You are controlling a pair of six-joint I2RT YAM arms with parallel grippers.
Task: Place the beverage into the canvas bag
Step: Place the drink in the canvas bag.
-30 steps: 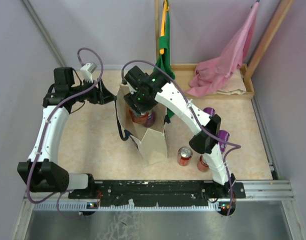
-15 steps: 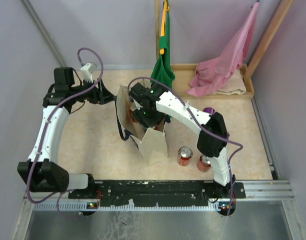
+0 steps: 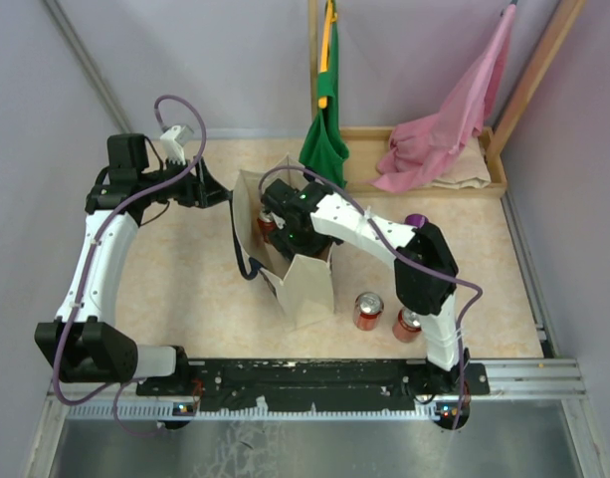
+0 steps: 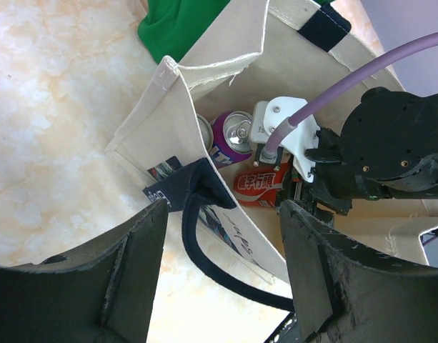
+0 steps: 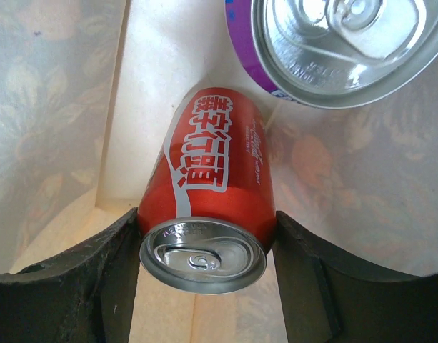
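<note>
Black fingers of the left gripper [image 4: 224, 209] stand apart at the left rim of the canvas bag [image 3: 306, 289]. The bag's navy strap [image 4: 193, 189] and its sewn patch lie in the gap between them, and nothing is pinched. The bag stands upright and open-mouthed near the middle of the table [image 3: 185, 289], a little toward the far edge.

The right gripper [image 5: 203, 214] reaches down through the bag's mouth, its two fingers pressed against opposite sides of the red can [image 5: 211, 179], which is thus inside the canvas walls and tilted, its pull-tab end facing the wrist camera. Whether the can touches the bag's floor cannot be told. A purple can [image 5: 333, 43] sits just beside it in the bag (a third silvery can top shows past the left wall in the left wrist view).

Right of the bag, toward the near edge, two loose red cans [image 3: 368, 311] stand close together, the right one partly hidden by the right arm. Another purple can [image 3: 416, 221] peeks out behind that arm's elbow. A green cloth bag [image 3: 324, 149] hangs at the far edge, and a pink cloth bag [image 3: 439, 139] drapes into a wooden tray [image 3: 484, 182] at the far right corner.
</note>
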